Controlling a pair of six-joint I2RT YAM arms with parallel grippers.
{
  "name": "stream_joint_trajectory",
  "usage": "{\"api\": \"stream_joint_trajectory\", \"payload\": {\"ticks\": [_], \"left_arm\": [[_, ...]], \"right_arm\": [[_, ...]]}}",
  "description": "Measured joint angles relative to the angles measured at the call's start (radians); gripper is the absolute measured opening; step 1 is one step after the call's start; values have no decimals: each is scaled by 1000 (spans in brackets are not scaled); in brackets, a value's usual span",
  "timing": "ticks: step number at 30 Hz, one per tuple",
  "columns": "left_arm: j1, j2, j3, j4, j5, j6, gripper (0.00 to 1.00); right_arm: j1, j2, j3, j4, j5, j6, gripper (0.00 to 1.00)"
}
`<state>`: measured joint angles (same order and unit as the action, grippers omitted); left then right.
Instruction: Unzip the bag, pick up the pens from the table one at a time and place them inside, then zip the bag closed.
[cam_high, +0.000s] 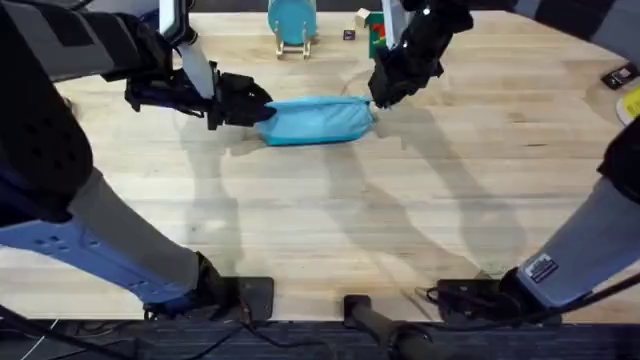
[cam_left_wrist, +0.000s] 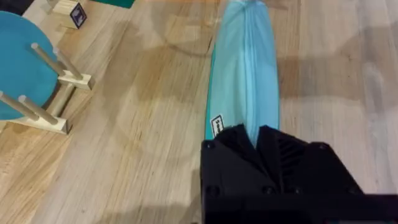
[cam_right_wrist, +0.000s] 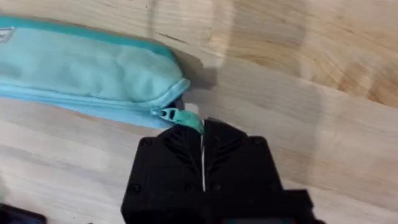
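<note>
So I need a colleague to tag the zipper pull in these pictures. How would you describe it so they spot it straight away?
On the light wooden table lies a long light blue fabric pouch. At the end nearest the right gripper a small teal zipper tab sticks out, pinched between black fingers, darker than the fabric.

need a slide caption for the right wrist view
Right gripper shut on the teal zipper pull at the end of the light blue pencil pouch lying on the wooden table.

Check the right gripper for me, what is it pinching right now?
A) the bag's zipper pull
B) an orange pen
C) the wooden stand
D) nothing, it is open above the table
A: the right gripper is shut on the teal zipper pull at the end of the bag.
</note>
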<state>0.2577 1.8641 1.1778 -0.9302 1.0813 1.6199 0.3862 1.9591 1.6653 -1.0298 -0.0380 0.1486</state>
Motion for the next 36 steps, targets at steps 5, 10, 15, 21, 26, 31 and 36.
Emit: {"api": "stream_joint_trajectory", "payload": {"ticks": [5, 10, 15, 21, 26, 31, 36], "left_arm": [[-2, 0, 0, 0, 4, 0, 42], [-18, 0, 0, 0, 19, 0, 42], [-18, 0, 0, 0, 17, 0, 42], [-3, 0, 0, 0, 6, 0, 42], [-3, 0, 0, 0, 6, 0, 42], [-3, 0, 0, 0, 5, 0, 42], [-3, 0, 0, 0, 5, 0, 42]], "right_arm": [[-38, 0, -1, -6, -23, 0, 31], [-95, 0, -2, -4, -76, -4, 31], [-193, 0, -4, -23, -128, -39, 31], [-255, 0, -34, -40, -91, -65, 31], [-243, 23, -49, -52, -89, -73, 32], [-237, 39, -55, -53, -89, -75, 31], [-237, 39, -55, -53, -89, -75, 33]]}}
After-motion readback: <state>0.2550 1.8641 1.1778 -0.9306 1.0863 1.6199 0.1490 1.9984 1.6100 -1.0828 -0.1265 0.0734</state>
